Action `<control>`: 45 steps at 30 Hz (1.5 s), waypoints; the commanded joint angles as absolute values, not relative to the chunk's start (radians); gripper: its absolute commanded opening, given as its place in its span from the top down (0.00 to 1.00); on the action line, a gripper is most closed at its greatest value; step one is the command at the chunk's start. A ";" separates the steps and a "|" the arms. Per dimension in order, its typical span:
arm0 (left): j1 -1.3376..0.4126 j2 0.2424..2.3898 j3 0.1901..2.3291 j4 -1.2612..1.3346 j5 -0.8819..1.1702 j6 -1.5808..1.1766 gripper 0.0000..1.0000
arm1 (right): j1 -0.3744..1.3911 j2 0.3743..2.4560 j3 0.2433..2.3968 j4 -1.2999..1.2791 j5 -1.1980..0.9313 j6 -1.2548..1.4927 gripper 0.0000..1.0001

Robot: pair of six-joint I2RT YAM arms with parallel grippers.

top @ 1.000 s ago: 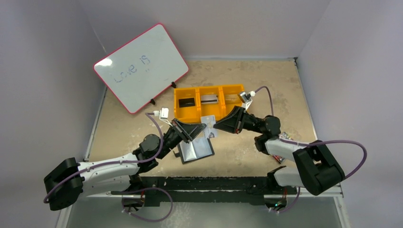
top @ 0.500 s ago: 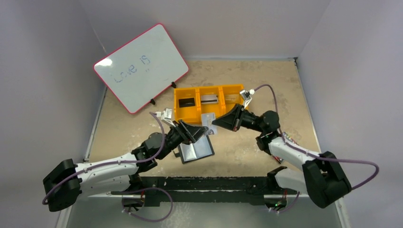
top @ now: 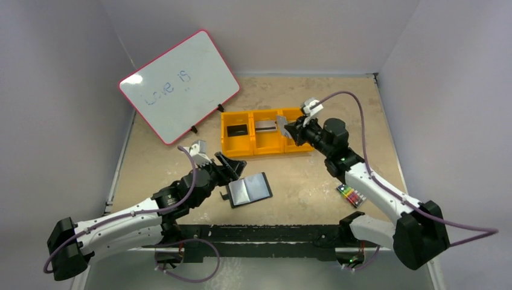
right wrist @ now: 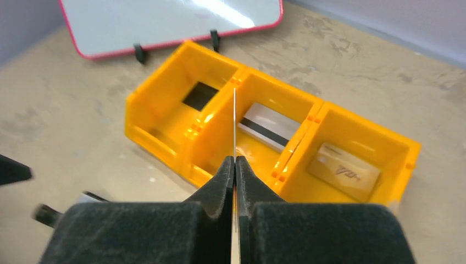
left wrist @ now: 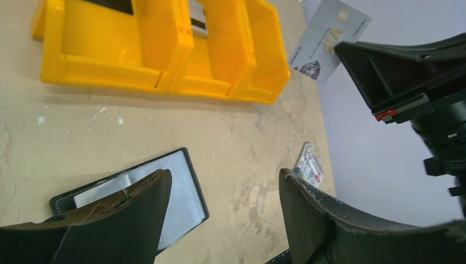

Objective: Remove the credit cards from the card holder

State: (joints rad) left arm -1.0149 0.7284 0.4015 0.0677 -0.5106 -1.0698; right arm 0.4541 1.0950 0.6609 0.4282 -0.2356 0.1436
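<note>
The card holder (top: pixel 250 189) lies open on the table, its clear sleeves up; the left wrist view shows it too (left wrist: pixel 184 190). My left gripper (top: pixel 232 166) hovers open over the holder's left side, nothing between its fingers (left wrist: pixel 137 214). My right gripper (top: pixel 287 127) is shut on a pale credit card (top: pixel 281 124), held over the orange tray (top: pixel 252 151). That card is seen edge-on (right wrist: pixel 234 121) in the right wrist view and face-on (left wrist: pixel 328 41) in the left wrist view. A black card (right wrist: pixel 199 95), a silvery one (right wrist: pixel 269 129) and a tan one (right wrist: pixel 343 170) lie in the tray's compartments.
A pink-framed whiteboard (top: pixel 179 84) leans at the back left behind the tray. A pack of coloured markers (top: pixel 351 195) lies on the table at the right, close to the right arm. Walls close the table at the back and both sides.
My left gripper let go of the pale card, opened and drew back to the left. My right gripper shut on the card and carried it back over the tray.
</note>
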 commanded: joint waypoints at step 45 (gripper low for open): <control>-1.014 0.458 0.566 -0.571 -0.810 -1.036 0.28 | 0.637 1.776 1.146 0.264 0.032 -0.993 1.00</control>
